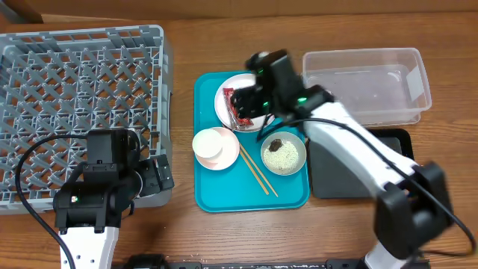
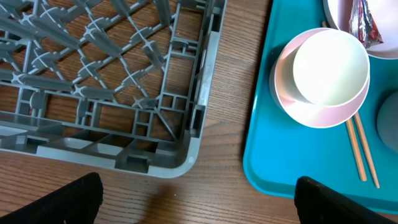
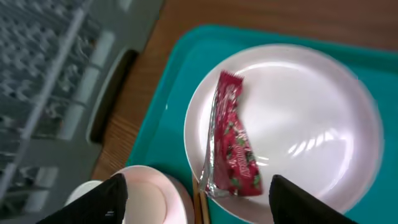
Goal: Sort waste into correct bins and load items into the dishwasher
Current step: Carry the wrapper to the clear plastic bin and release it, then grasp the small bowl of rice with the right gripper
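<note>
My right gripper (image 3: pixel 199 198), jaws apart, hovers over the wrapper (image 3: pixel 233 146) (left gripper (image 2: pixel 199 205) likewise spread); next I lower and pinch.

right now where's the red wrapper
In the right wrist view the red wrapper lies on the left part of the white plate, at the far end of the teal tray, with the pink cup just beside the plate.

The round white plate (image 3: pixel 311 112) is glossy, catching highlights; the crinkled red wrapper (image 3: pixel 235 143) looks shiny film. The square grey lattice rack (image 2: pixel 124 74) is matt plastic, the table (image 2: pixel 227 81) grained wood.
</note>
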Motion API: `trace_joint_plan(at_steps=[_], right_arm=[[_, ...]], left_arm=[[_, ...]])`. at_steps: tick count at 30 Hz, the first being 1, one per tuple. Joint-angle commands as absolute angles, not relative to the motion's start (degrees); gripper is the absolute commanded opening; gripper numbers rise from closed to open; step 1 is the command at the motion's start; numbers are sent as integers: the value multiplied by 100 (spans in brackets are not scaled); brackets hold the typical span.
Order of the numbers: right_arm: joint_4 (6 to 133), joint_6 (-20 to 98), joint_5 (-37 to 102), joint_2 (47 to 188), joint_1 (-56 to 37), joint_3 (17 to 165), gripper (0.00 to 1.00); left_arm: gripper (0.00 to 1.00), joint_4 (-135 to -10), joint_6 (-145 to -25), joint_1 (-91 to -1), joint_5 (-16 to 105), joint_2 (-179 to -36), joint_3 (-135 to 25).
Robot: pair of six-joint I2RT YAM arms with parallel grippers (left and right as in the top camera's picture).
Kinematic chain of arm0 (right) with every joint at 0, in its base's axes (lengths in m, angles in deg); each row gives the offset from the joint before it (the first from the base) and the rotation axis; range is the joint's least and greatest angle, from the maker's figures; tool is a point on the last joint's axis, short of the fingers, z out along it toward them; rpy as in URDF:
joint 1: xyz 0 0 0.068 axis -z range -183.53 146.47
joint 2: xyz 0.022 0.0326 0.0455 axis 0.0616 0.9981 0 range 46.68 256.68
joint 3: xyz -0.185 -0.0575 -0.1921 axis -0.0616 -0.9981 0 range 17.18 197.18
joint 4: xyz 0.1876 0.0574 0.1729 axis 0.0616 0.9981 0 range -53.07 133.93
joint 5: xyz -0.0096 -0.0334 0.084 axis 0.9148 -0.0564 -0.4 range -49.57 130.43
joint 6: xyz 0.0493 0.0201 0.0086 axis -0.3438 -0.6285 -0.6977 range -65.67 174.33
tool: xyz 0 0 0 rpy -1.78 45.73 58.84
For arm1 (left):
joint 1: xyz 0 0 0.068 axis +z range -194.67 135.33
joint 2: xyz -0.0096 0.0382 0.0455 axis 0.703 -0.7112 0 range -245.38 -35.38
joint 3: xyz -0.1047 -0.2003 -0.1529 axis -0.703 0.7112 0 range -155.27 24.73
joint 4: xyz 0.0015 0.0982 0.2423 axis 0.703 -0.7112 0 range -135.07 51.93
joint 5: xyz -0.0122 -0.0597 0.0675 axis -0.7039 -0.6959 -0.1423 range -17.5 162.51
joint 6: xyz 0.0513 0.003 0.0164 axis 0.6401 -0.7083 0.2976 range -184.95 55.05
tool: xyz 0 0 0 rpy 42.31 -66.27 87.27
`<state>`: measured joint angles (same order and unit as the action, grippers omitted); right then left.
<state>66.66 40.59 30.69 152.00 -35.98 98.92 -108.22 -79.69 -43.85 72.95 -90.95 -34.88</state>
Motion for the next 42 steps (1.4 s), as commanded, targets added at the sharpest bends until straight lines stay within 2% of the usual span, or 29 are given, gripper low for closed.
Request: trace_joint_plan(at_steps=[1, 3, 5, 8, 15, 23, 26, 31, 34, 35, 37, 39, 40, 42], right_arm=[[6478, 4125, 3309, 15737, -3770, 9975, 69], [6371, 4123, 3338, 16098, -3893, 9975, 65], [6273, 4118, 3408, 16382, -3925, 9975, 53], [6162, 4079, 3484, 16644, -3925, 9975, 47], [6457, 4081, 3506, 16594, -3880, 10053, 4], [7171, 4057, 3954, 15066, -3066, 10314, 4], [7615, 4055, 3954, 14253, -2437, 10314, 4], [8441, 3607, 3939, 14105, -1541, 10252, 4], [8526, 3607, 3843, 14242, -1196, 10014, 4], [8524, 3607, 3840, 14277, -1154, 9951, 5], [8511, 3607, 3843, 14413, -1112, 9861, 15], [8413, 3664, 3843, 14426, -1112, 9865, 15], [8430, 3760, 3829, 14352, -1112, 9938, 20], [8561, 3823, 3707, 14190, -1112, 10093, 23]], left_arm=[[100, -10815, -8039, -4396, 7247, -9082, -3617], [100, -10813, -8039, -4396, 7247, -9082, -3617], [100, -10813, -8039, -4396, 7247, -9082, -3617], [100, -10835, -8039, -4396, 7247, -9082, -3617], [100, -10835, -8039, -4396, 7247, -9082, -3617], [100, -10830, -8039, -4396, 7249, -9082, -3617], [100, -10830, -8039, -4396, 7247, -9082, -3617], [100, -10819, -8039, -4396, 7247, -9082, -3617], [100, -10815, -8041, -4396, 7247, -9082, -3617], [100, -10815, -8041, -4396, 7247, -9082, -3617], [100, -10826, -8041, -4396, 7245, -9082, -3617], [100, -10830, -8041, -4396, 7247, -9082, -3617], [100, -10830, -8039, -4396, 7247, -9082, -3617], [100, -10833, -8039, -4396, 7247, -9082, -3617]])
